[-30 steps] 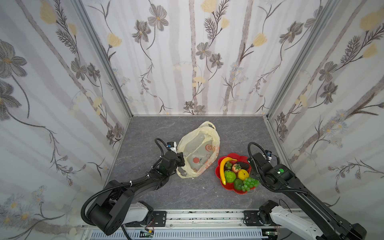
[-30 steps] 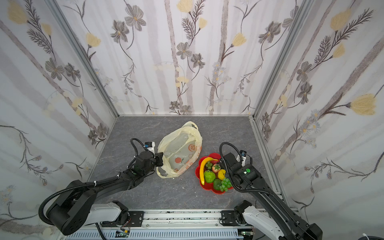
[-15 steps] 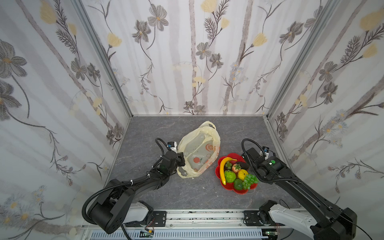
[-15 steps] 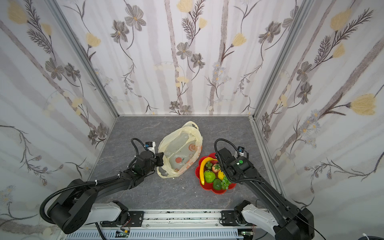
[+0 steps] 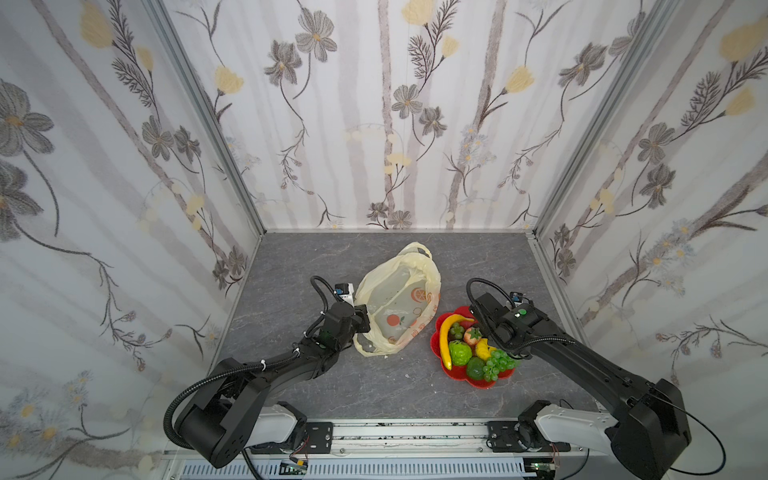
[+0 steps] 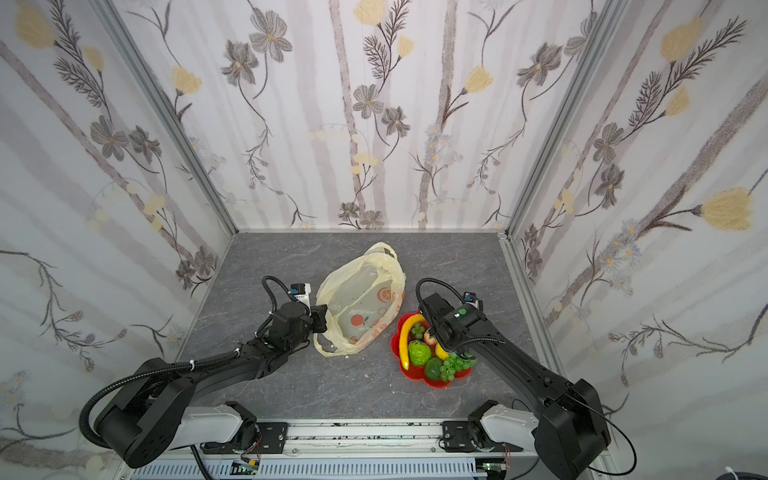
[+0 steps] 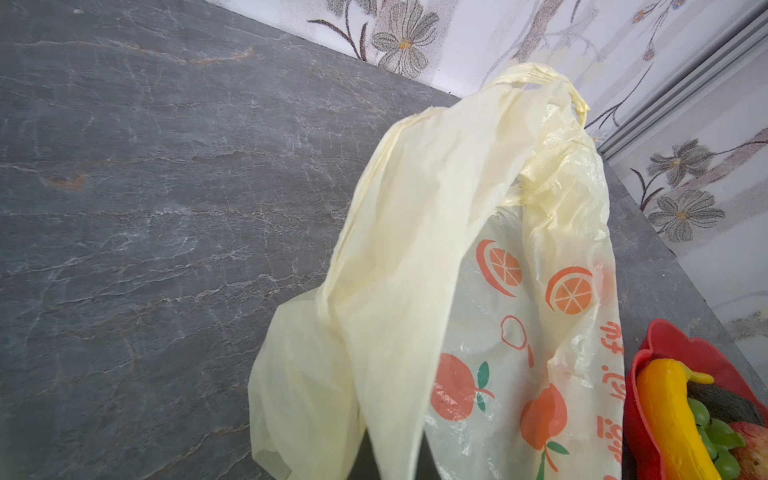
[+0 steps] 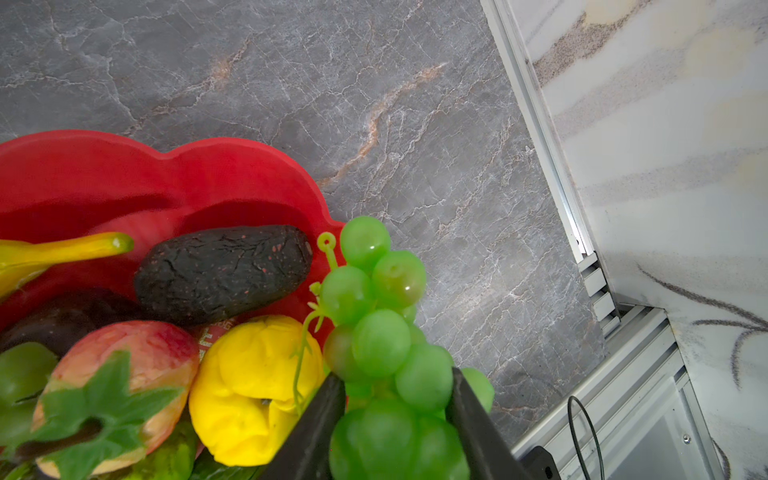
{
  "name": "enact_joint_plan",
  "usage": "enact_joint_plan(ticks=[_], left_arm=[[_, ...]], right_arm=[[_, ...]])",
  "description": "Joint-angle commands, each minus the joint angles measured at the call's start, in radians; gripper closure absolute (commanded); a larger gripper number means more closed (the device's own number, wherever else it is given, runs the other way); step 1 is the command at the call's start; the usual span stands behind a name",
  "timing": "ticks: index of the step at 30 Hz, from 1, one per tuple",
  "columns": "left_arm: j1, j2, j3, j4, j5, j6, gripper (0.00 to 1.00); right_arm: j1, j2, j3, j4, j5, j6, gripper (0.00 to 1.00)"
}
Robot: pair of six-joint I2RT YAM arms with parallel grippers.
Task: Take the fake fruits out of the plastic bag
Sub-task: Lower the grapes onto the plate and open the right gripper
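Observation:
The pale-yellow plastic bag lies crumpled at mid-table; printed fruits and red letters show on it. My left gripper is shut on the bag's near edge, its fingers mostly hidden by a fold. The fake fruits lie piled on the red plate: banana, custard apple, strawberry, yellow fruit, dark fruit. The green grape bunch hangs over the plate's right rim. My right gripper is there, with a finger touching each side of the bunch.
The plate sits just right of the bag. Flowered walls close in the grey marbled table on three sides. An aluminium rail runs along the right wall near the plate. The arms' mounting rail lines the front edge.
My right arm has shifted and turned slightly over the plate, and its jaws have widened a little round the grapes. The left arm and the bag have not moved.

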Motion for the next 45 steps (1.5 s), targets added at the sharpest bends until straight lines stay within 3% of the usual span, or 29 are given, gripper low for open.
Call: enact_joint_plan(ticks=[1, 15, 22, 28, 35, 37, 39, 45], left_arm=[[0.003, -0.009, 0.003, 0.008, -0.012, 0.008, 1.0], [0.007, -0.019, 0.001, 0.008, -0.016, 0.01, 1.0], [0.006, -0.017, -0.001, 0.008, -0.016, 0.01, 1.0], [0.006, -0.003, 0.005, 0.008, -0.005, 0.01, 1.0], [0.006, 0.012, 0.013, 0.007, 0.011, 0.013, 1.0], [0.005, 0.013, 0.015, 0.007, 0.015, 0.012, 1.0], [0.006, 0.017, 0.019, 0.005, 0.017, 0.012, 1.0], [0.006, 0.103, 0.157, -0.089, 0.023, 0.009, 1.0]], right_arm=[[0.001, 0.028, 0.005, 0.065, 0.021, -0.02, 0.59], [-0.01, 0.118, -0.01, 0.146, 0.033, -0.059, 0.45], [-0.023, 0.106, -0.025, 0.183, 0.006, -0.077, 0.45], [-0.029, 0.027, -0.009, 0.177, 0.0, -0.081, 0.42], [-0.063, -0.222, -0.091, 0.262, -0.113, -0.066, 0.37], [-0.071, -0.289, -0.121, 0.293, -0.136, -0.061, 0.3], [-0.085, -0.344, -0.137, 0.301, -0.144, -0.044, 0.17], [-0.194, -0.477, -0.206, 0.328, -0.219, -0.032, 0.0]])
